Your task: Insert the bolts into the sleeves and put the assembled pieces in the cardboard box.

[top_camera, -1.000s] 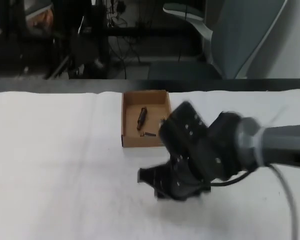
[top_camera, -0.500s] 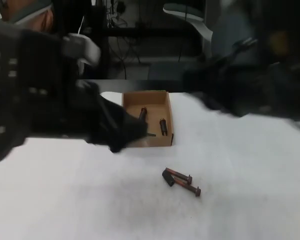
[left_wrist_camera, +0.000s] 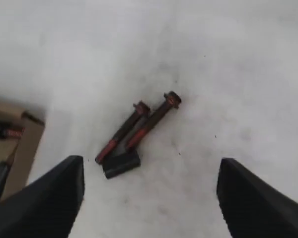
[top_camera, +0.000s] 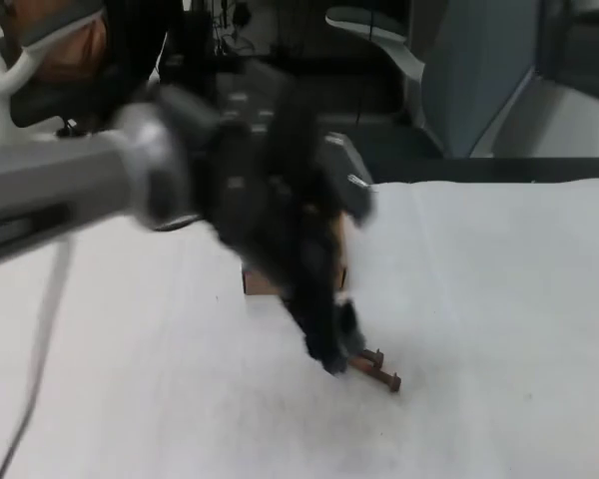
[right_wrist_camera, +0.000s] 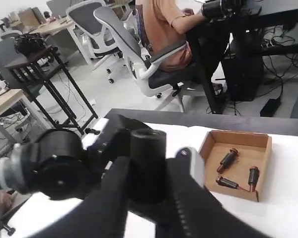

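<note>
The left jaws are hanging wide over the worktop (left_wrist_camera: 248, 74). Two bolts (left_wrist_camera: 139, 124) are lying between them, just ahead, side by side, shafts slanting across the gap, tips by a loose sleeve (left_wrist_camera: 121, 164). The right jaws, nearly closed, are gripping a second sleeve (right_wrist_camera: 147, 163).

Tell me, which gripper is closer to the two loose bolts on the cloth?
Left. The left gripper hangs open just above the bolts; the right gripper, shut on a black sleeve, is held high above the bench, farther off.
</note>
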Robot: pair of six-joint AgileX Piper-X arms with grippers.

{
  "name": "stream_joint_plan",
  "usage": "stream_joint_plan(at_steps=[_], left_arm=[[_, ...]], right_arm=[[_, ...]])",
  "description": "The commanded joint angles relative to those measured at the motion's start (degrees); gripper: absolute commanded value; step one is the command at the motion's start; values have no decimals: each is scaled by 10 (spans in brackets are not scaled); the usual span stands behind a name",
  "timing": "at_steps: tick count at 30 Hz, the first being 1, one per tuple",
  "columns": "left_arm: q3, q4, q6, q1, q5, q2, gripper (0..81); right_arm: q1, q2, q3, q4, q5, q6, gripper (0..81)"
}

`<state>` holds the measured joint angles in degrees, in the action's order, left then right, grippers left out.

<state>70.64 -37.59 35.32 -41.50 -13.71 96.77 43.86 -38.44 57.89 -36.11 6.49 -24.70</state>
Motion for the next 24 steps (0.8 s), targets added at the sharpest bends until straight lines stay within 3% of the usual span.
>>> stream_joint_plan(at_steps=[1, 8, 12, 13, 24], left_arm=[[46, -35, 59, -34, 82, 51, 700], [119, -98, 135, -47, 128, 156, 700], [140, -125, 187, -47, 133, 176, 529], [139, -123, 188, -47, 119, 176, 519], [143, -76, 173, -63, 84, 184, 521]], right_arm=[[-2, 17, 4, 3, 6, 4, 6], [-2, 44, 4, -18, 4, 4, 6], [-2, 53, 4, -21, 23, 10, 6], [-2, 53, 4, -19, 26, 12, 6], [-2, 53, 4, -8, 39, 29, 6]])
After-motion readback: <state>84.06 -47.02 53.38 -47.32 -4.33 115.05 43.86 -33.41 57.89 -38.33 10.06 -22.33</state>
